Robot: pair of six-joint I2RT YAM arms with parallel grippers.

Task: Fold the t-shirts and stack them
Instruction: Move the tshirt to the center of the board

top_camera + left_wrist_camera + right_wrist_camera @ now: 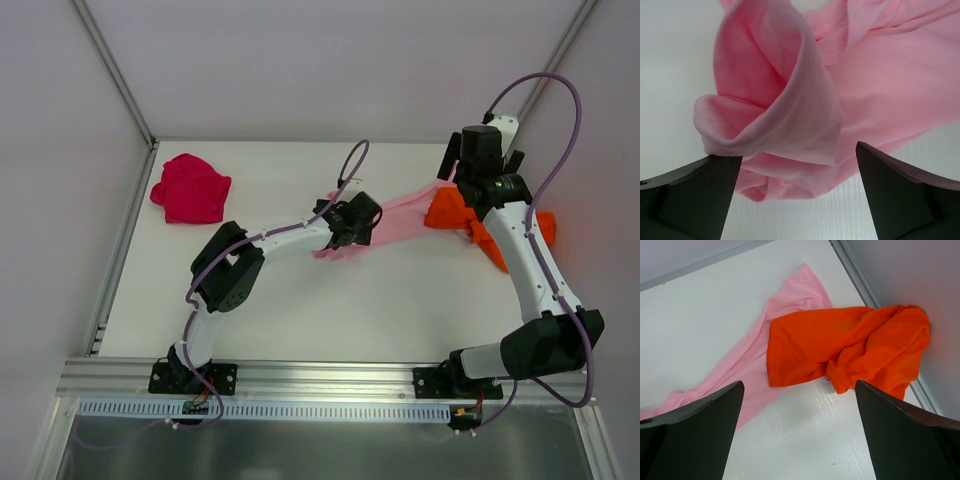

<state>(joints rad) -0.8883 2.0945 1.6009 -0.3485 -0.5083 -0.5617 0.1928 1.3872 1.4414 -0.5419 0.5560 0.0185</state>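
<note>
Left gripper [792, 151]: jaws wide open, nothing held, poised at the bunched end of the pink t-shirt [400, 215], centre of the top view. Right gripper [799, 390]: open too, empty, above the orange t-shirt [850, 347] at the right edge. Orange lies over the pink one's far end. Red t-shirt [190, 188] is crumpled upper left. 0 of 3 look folded. Advice: clear orange first, then pinch 1 pink layer, not the wad, and drag it flat.

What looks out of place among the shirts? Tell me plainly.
No shirt is folded. The orange t-shirt lies crumpled over one end of the pink t-shirt, which is stretched out in a long strip. The red t-shirt sits bunched, apart at the left.
</note>
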